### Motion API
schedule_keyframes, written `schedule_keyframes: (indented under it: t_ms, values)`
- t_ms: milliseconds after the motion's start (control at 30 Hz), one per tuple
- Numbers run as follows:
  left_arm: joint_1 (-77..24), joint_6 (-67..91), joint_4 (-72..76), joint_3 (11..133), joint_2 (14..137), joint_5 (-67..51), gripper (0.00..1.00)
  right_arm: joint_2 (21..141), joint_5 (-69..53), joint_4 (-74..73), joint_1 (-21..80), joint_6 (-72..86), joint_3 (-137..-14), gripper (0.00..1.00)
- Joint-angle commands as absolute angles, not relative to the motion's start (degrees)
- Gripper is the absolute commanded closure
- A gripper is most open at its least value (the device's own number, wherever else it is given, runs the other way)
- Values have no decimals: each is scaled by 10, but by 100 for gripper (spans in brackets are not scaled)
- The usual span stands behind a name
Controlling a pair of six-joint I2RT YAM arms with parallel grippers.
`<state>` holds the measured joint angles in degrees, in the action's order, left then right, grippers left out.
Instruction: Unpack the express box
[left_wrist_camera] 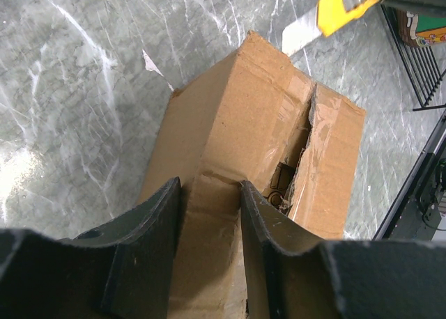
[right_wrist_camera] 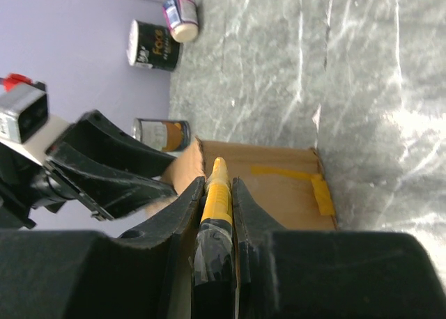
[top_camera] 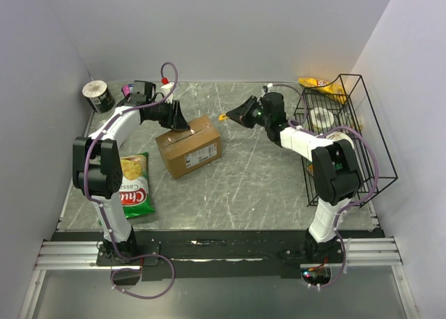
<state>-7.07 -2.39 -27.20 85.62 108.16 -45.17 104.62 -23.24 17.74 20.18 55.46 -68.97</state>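
Nearest me, a chip bag (top_camera: 137,190) lies flat by the tabletop's left edge. Beyond it, left of centre, the box (top_camera: 189,146) sits askew on the tabletop, and the seam along its top is split open. My left jaws are clamped on the top cardboard at the box's far-left end. My right jaws grip a yellow knife (right_wrist_camera: 217,193) with its blade out, just off the box's far-right end; I can't tell whether it touches. A wire rack (top_camera: 380,127) stands along the right edge with a tape roll (top_camera: 322,117) inside. A can (top_camera: 98,96) sits in the far-left corner.
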Motion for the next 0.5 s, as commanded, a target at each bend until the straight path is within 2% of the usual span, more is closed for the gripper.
schedule_keyframes:
  t_ms: [0,467]
  values:
    - [-72,-38,-272,858,1086,-425,99,1007,-238,193,208,550,-679,100]
    - [-72,-40,-273,857,1087,-426,99,1005,-236,225,207,573,-681,100]
